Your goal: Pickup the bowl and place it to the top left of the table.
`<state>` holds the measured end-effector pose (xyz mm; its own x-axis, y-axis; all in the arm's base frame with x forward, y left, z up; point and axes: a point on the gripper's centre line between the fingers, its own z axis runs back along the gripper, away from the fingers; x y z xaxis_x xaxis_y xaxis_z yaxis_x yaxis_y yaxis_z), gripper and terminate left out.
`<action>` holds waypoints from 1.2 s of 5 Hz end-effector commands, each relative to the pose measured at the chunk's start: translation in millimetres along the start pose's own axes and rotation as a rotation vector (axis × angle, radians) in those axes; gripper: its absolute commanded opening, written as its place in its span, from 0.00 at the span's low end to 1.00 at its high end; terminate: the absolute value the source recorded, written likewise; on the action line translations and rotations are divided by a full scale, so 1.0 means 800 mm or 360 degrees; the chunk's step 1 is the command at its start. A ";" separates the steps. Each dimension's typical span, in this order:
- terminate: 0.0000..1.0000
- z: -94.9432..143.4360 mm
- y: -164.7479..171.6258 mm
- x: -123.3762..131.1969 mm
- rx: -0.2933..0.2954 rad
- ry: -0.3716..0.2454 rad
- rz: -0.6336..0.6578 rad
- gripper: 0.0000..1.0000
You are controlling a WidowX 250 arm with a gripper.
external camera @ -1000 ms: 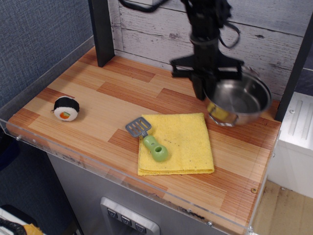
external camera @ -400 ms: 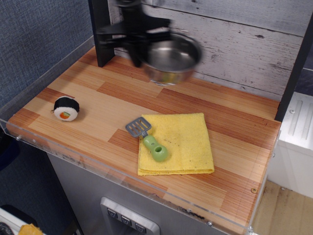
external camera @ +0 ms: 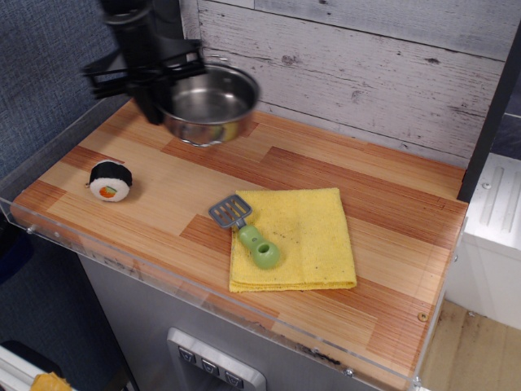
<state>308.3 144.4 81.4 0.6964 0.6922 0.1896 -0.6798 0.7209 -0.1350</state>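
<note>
The bowl (external camera: 209,103) is held by the pincer (external camera: 155,102), which is clamped on the bowl's left rim, and it is seen over the far left corner of the counter (external camera: 383,244), low above the planks; whether its base is touching the wood cannot be told. The pickup is judged done and the carry to the top left is close to complete. What is left is judged to be the lowering, the release and the clearing of the arm. The sushi piece (external camera: 111,180) lies well apart nearer the front left, and the green spatula (external camera: 248,233) rests on the yellow cloth (external camera: 297,238), neither in the way.
</note>
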 end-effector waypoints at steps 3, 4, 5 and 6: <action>0.00 -0.045 0.041 0.017 0.0107 -0.0055 0.0323 0.00; 0.00 -0.067 0.031 0.013 0.0162 -0.0036 0.0299 0.00; 0.00 -0.084 0.004 -0.002 0.0192 -0.0018 0.0269 0.00; 0.00 -0.082 -0.007 -0.007 0.0241 -0.0015 0.0335 1.00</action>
<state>337.2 148.9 10.4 0.5286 0.8337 0.1598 -0.8429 0.5378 -0.0179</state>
